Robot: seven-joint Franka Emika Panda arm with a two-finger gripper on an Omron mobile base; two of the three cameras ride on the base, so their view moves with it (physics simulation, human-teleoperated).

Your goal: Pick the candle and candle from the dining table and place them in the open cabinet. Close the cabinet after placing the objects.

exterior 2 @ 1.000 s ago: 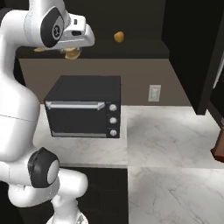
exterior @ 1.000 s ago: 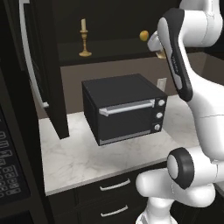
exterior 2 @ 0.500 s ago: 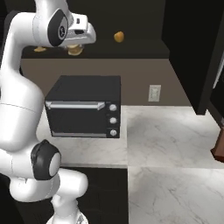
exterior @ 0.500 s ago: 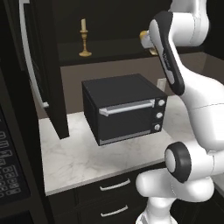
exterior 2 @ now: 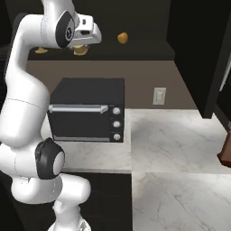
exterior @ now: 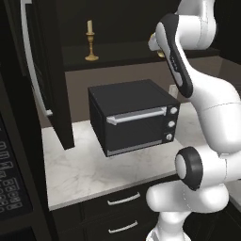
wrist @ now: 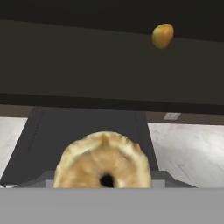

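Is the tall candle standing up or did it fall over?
Standing up. The candle sits straight in its brass holder on the cabinet shelf.

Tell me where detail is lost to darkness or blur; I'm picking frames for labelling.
Left base view: the cabinet interior is near-black, though the taper candle stands out lit. Right base view: the shelf is dim, the fruit bright, the counter evenly lit. Hand view: the stubby candle looms close and soft-edged; the toaster oven is flat dark.

A black toaster oven (exterior: 134, 115) sits on the white marble counter (exterior: 89, 172) against a brown wall (exterior 2: 140, 81).
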